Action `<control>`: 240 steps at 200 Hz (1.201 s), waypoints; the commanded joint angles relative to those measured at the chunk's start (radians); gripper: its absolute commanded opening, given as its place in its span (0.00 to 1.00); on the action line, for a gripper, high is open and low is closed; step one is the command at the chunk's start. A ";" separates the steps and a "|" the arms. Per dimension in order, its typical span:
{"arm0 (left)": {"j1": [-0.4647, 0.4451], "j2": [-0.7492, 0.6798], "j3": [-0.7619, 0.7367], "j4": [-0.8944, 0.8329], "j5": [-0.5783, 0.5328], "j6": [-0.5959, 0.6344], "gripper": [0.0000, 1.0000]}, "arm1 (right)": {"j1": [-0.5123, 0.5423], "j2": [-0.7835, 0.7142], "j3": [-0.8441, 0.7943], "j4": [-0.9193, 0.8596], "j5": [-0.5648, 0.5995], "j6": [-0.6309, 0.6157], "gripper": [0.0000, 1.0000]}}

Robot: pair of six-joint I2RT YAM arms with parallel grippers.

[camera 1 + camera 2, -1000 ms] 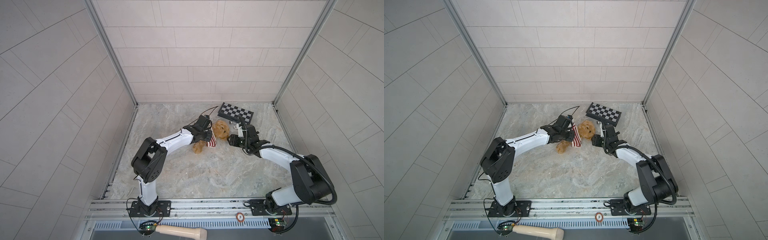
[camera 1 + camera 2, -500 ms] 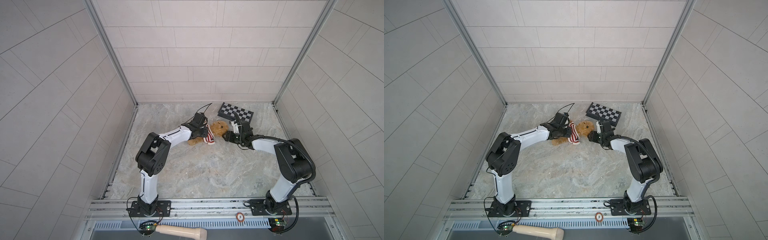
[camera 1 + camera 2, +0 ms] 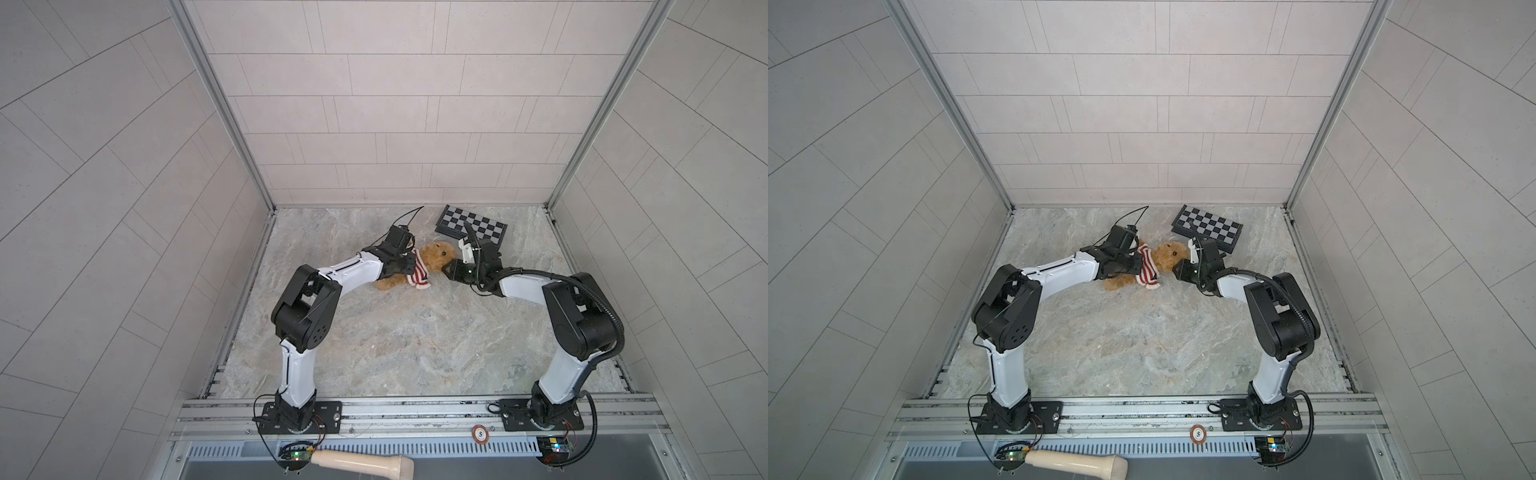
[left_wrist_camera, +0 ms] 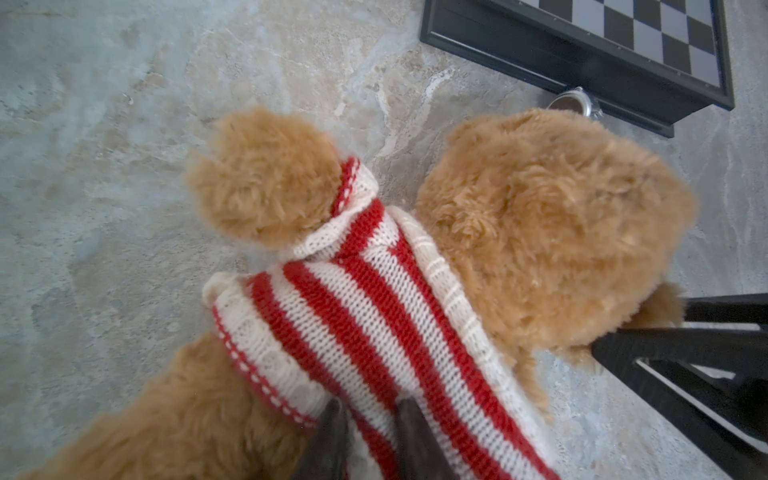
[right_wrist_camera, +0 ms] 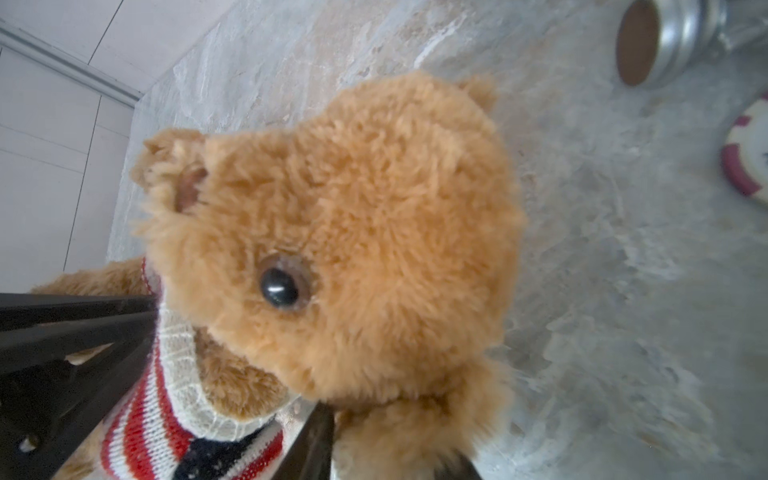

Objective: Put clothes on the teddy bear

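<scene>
since a second ago the right pincer (image 3: 449,267) has edged in to the teddy bear (image 3: 436,254), which lies on the tabletop (image 3: 395,332) near the chessboard (image 3: 471,222) in both top views. left wrist view: the left pincer (image 4: 368,417) pinches the sweater (image 4: 374,299) hem; head and one arm are through. right wrist view: its pincer is at the bear's ear. a metal tin (image 5: 648,41) lies on its side, contents hidden.

Fluffy plush teddy bear (image 3: 438,254), knitted woolly sweater (image 3: 419,272), matt marbled tabletop (image 3: 395,340), glossy chessboard (image 3: 469,220)
</scene>
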 commanded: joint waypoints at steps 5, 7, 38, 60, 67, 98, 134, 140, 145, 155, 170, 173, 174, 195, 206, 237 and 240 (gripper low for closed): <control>0.005 -0.009 -0.041 -0.015 0.008 0.003 0.26 | 0.001 -0.043 -0.001 0.019 -0.003 0.005 0.28; 0.004 -0.012 -0.043 -0.011 0.008 0.001 0.26 | 0.002 -0.050 -0.001 0.017 -0.002 0.001 0.27; 0.007 -0.100 -0.122 0.107 0.056 -0.032 0.26 | 0.058 -0.134 0.020 -0.103 0.072 -0.109 0.15; 0.007 -0.144 -0.142 0.120 0.068 -0.040 0.28 | 0.085 -0.174 0.021 -0.147 0.091 -0.127 0.04; 0.007 -0.159 -0.146 0.117 0.071 -0.040 0.32 | 0.096 -0.192 0.016 -0.155 0.099 -0.131 0.02; 0.007 -0.262 -0.213 0.112 0.060 -0.038 0.57 | 0.160 -0.290 0.011 -0.236 0.141 -0.148 0.00; 0.007 -0.438 -0.344 0.097 0.048 -0.023 0.47 | 0.229 -0.410 0.000 -0.281 0.176 -0.179 0.00; 0.005 -0.473 -0.369 0.098 0.048 -0.022 0.46 | 0.233 -0.423 -0.003 -0.284 0.180 -0.181 0.00; 0.003 -0.498 -0.391 0.094 0.045 -0.018 0.46 | 0.233 -0.433 -0.005 -0.282 0.182 -0.182 0.00; -0.007 -0.544 -0.421 0.069 0.026 -0.006 0.46 | 0.233 -0.446 -0.007 -0.287 0.179 -0.183 0.00; -0.024 -0.605 -0.465 0.029 -0.003 0.014 0.46 | 0.233 -0.446 0.003 -0.305 0.153 -0.193 0.00; -0.028 -0.618 -0.474 0.024 -0.006 0.017 0.46 | 0.235 -0.443 0.006 -0.309 0.147 -0.194 0.00; -0.028 -0.622 -0.478 0.022 -0.006 0.017 0.46 | 0.235 -0.442 0.007 -0.310 0.144 -0.194 0.00; -0.046 -0.708 -0.533 0.010 -0.012 0.032 0.44 | 0.245 -0.434 0.018 -0.334 0.122 -0.198 0.00; -0.059 -0.741 -0.547 0.003 -0.024 0.040 0.42 | 0.250 -0.434 0.014 -0.335 0.122 -0.200 0.00; -0.062 -0.729 -0.542 0.017 0.036 0.024 0.35 | 0.254 -0.440 -0.007 -0.331 0.122 -0.197 0.00; -0.062 -0.722 -0.538 0.021 0.044 0.023 0.35 | 0.255 -0.441 -0.009 -0.331 0.122 -0.196 0.00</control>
